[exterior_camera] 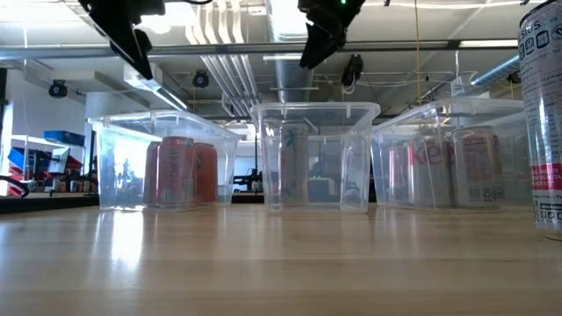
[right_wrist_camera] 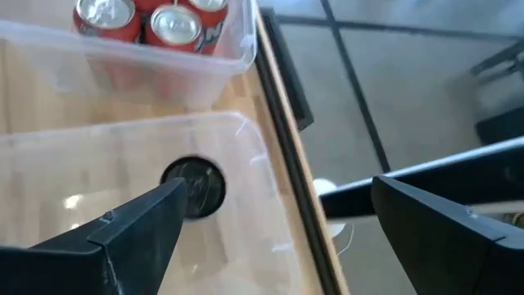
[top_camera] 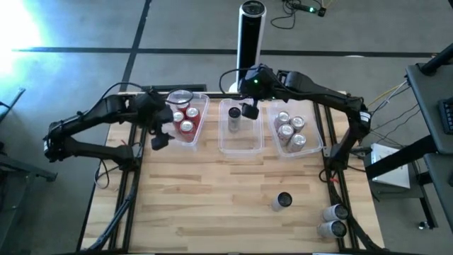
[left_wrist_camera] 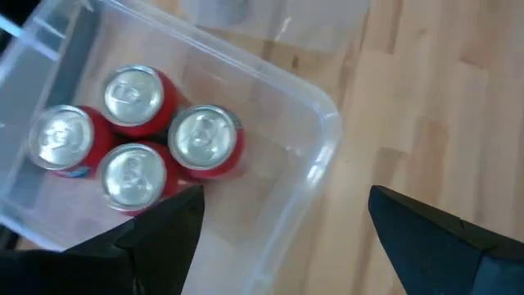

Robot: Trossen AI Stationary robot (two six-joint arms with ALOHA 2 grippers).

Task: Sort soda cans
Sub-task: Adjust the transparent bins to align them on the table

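Starting on the left: the left gripper [top_camera: 158, 139] hangs over the near edge of the left tub [top_camera: 200, 122], fingers spread wide with nothing between them. The left wrist view looks straight down on four red cans [left_wrist_camera: 139, 135] bunched together at one end of that tub, silver tops up.

Middle tub [top_camera: 241, 145] next — it has a single dark can [top_camera: 234, 117] standing at its far end. The right gripper [top_camera: 248, 110] sits just above that tub near the can, jaws wide open and holding nothing. In the right wrist view the can's dark top [right_wrist_camera: 193, 187] shows through the clear plastic between the two fingers, with red cans in the neighbouring tub beyond.

The right tub [top_camera: 316, 145] holds a cluster of silver-grey cans [top_camera: 290, 130], upright, packed close.

Out on the bare wooden table [top_camera: 205, 198] — one dark can [top_camera: 282, 202] stands alone toward the front right, well apart from the tubs, and two more silver cans [top_camera: 333, 219] stand at the front right corner, just beside each other.
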